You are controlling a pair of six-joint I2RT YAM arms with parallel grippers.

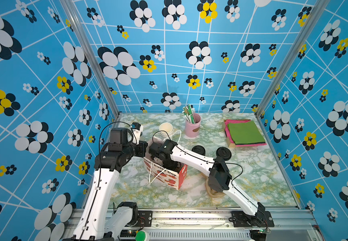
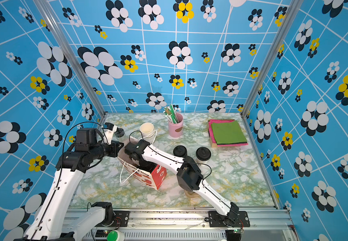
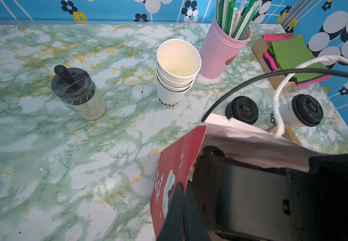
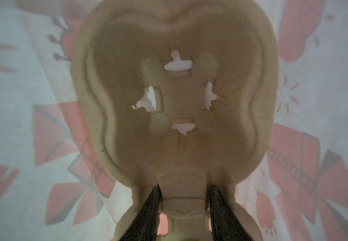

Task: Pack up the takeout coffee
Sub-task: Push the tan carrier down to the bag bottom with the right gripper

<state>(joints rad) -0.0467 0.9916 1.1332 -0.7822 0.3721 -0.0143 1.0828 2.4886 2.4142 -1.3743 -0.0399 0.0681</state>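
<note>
A robot test booth: flower-printed blue walls (image 1: 189,31), aluminium frame (image 1: 189,224), marbled tabletop (image 1: 252,171).

Both arms share one build: the left arm (image 1: 104,183) and right arm (image 1: 191,158) have smooth white shell links joined by blocky black joint housings; small dark screw holes dot the white shells; a thin black cable (image 3: 314,70) runs along each arm and loops free near the wrist; a black mounting plate (image 1: 239,220) with silver bolts carries each base; the right gripper (image 4: 185,186) has glossy black, tapered fingers (image 4: 148,210).
</note>
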